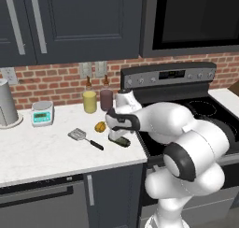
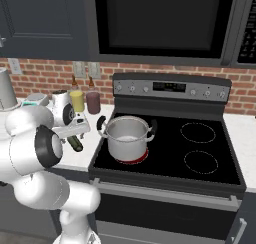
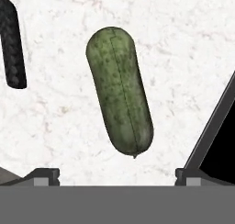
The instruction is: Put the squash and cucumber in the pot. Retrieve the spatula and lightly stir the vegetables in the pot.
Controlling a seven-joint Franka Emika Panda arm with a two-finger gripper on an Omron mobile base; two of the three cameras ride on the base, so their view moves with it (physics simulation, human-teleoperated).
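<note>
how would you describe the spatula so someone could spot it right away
Start at the stove and look left onto the white counter. The spatula lies flat there, left of the squash and cucumber: a squarish silver head on a thin black handle.

The green cucumber (image 3: 120,90) lies flat on the white table near the stove edge, with the yellow-orange squash (image 1: 100,126) just beside it. The spatula (image 1: 85,138) lies flat nearby, and the steel pot (image 2: 127,136) stands upright on the stove's front left burner.

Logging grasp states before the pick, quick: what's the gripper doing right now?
Gripper: open, holding nothing, jaws spread wide above the cucumber lying on the counter.
</note>
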